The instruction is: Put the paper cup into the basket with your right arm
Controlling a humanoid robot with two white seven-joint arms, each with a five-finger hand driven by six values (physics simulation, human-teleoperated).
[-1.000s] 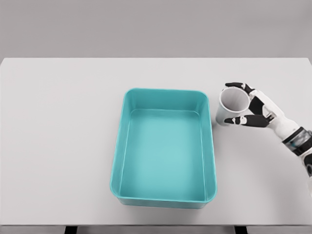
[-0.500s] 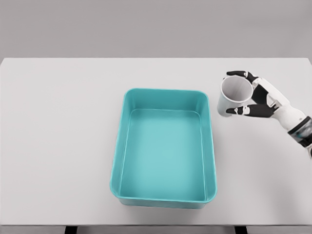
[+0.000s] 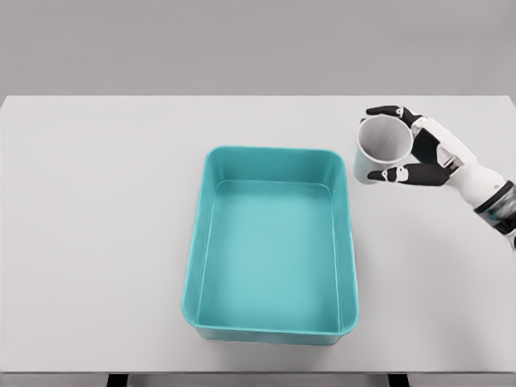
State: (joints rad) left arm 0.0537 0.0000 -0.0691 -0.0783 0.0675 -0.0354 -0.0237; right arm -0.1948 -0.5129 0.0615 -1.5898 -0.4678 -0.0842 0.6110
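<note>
My right hand [image 3: 401, 143] comes in from the right edge and is shut on a white paper cup [image 3: 379, 148]. The cup is lifted off the table, its open mouth facing the camera, with dark fingertips [image 3: 385, 110] wrapped over its top and thumb under its rim. It hangs just right of the far right corner of the teal basket [image 3: 198, 242], outside its rim. The basket is a rectangular tub in the middle of the table with nothing inside. My left arm does not show.
The white table [image 3: 97, 201] spreads wide around the basket. Its front edge runs along the bottom of the picture and a grey wall stands behind.
My right hand has risen with the cup, from resting by the basket's right side to higher up, and shifted slightly left toward the basket's far right corner.
</note>
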